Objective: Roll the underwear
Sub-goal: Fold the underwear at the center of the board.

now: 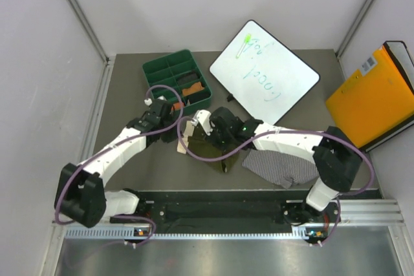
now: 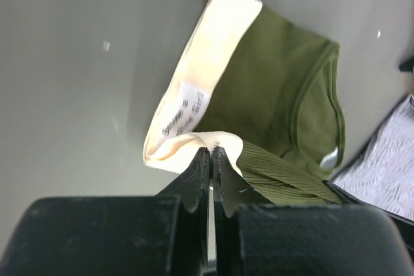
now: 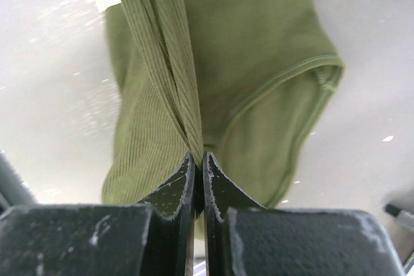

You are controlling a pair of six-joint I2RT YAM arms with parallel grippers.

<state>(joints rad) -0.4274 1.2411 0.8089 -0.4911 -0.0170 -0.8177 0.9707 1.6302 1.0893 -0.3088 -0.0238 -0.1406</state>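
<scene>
The olive green underwear (image 1: 210, 150) with a cream waistband (image 2: 207, 56) lies on the table's middle, partly lifted by both grippers. My left gripper (image 2: 212, 151) is shut on a fold of the cream waistband; in the top view it (image 1: 183, 128) is at the cloth's left end. My right gripper (image 3: 198, 156) is shut on a ribbed olive fold of the same underwear (image 3: 259, 82); in the top view it (image 1: 210, 139) is over the cloth. The grey-white striped underwear (image 1: 278, 167) lies flat to the right, partly under the right arm. I cannot make out the black speckled one.
A green divided tray (image 1: 155, 69) holding dark and brown items stands at the back left, close to the left wrist. A whiteboard (image 1: 262, 72) lies at the back middle with a marker (image 1: 229, 98) beside it. An orange folder (image 1: 375, 98) leans at the right wall.
</scene>
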